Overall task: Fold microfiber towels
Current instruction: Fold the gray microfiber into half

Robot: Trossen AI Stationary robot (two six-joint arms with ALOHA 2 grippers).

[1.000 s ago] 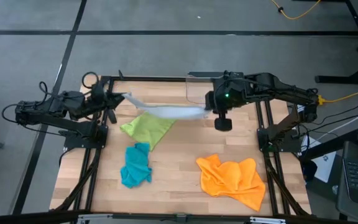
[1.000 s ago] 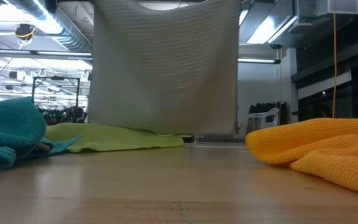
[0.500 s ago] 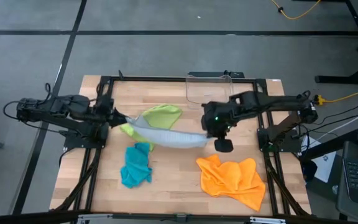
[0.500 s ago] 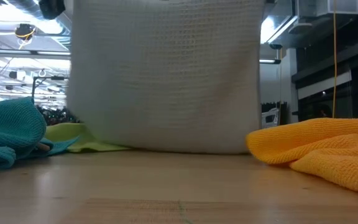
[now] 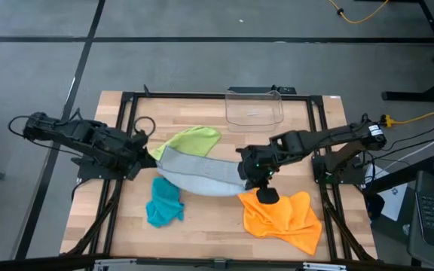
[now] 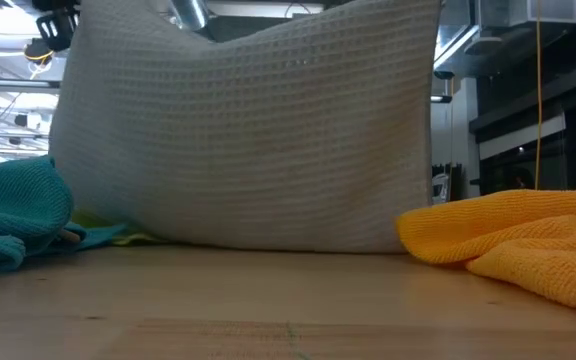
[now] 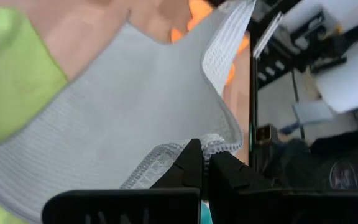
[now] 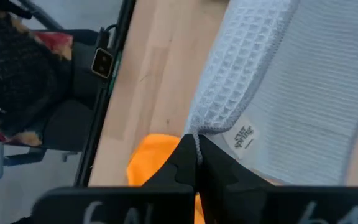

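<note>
The light grey towel (image 5: 200,172) stretches between my two grippers over the table's middle. My left gripper (image 5: 148,154) is shut on its left upper corner and my right gripper (image 5: 249,175) on its right upper corner. In the low view the grey towel (image 6: 248,140) hangs like a sheet, its lower edge (image 6: 258,244) on the table. The lime green towel (image 5: 196,139) lies behind it, partly covered. The teal towel (image 5: 164,202) lies crumpled at the near left. The orange towel (image 5: 281,214) lies at the near right. My left gripper pinches a hemmed corner (image 7: 194,148) of the grey towel between its two shut fingers, coming slanting down from the table's left. The towel runs away from the fingers fairly taut. My right gripper pinches the corner beside the small label (image 8: 211,129) between its shut fingers, slanting down from the table's right. The towel spreads away from that corner, its lower edge on the table.
A clear plastic bin (image 5: 255,107) stands at the table's far edge, right of centre. Black frame rails (image 5: 119,188) run along both sides of the wooden table. Bare wood shows at the near middle (image 5: 213,218), between the teal and orange towels.
Both grippers have carried the grey towel from the far side toward the table's near edge and downward. The towel has stayed stretched between them. Its lower edge has come down onto the table, and it now covers part of the lime green towel.
</note>
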